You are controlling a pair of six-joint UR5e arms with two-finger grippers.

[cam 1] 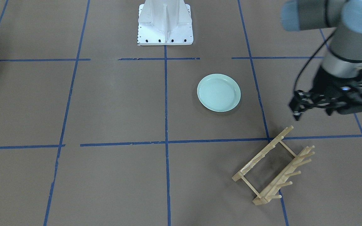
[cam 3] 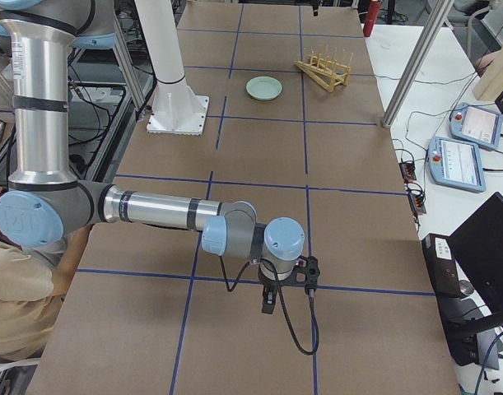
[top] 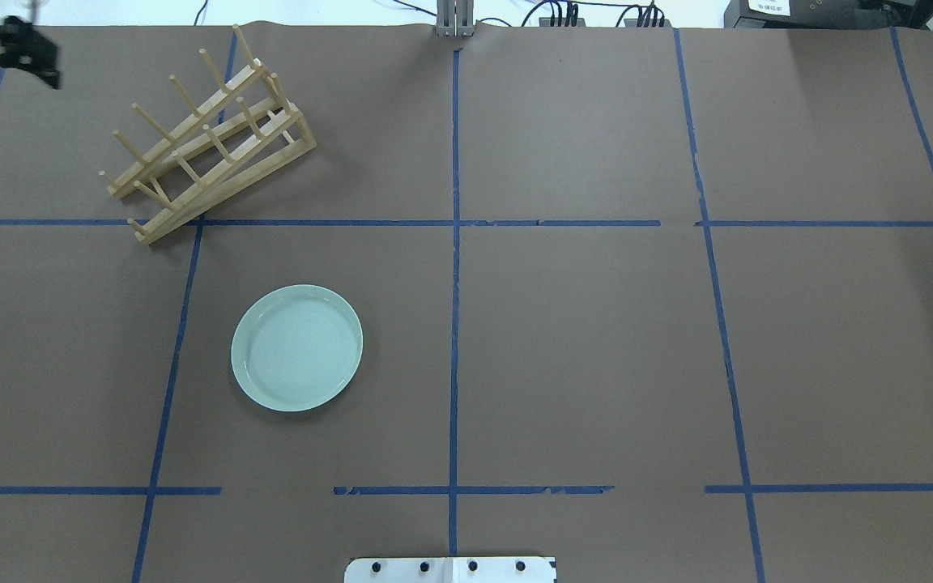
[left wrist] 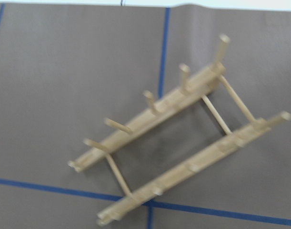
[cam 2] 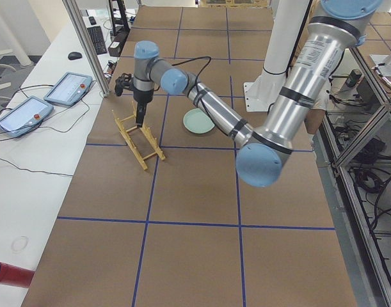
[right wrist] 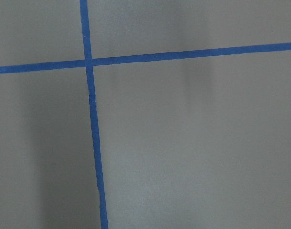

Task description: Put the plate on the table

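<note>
Round pale mint-green plate [top: 296, 348]: lies flat on brown taped table [top: 596, 340]. Left hand [top: 3, 69]: spread wide, empty. Right hand [cam 3: 269, 301]: cannot tell.

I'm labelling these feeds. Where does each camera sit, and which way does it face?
Front-facing: across the table, facing the robot's white base; left claw at right.
Overhead: behind robot, looking forward over plate and rack; left claw in corner.
Exterior left: robot's left end; left arm near.
Exterior right: opposite end; right claw near.
Left wrist: down onto rack; no claw shows.
Right wrist: down onto tape lines; no claw.
Shared: all four fixed views show plate and rack.
</note>
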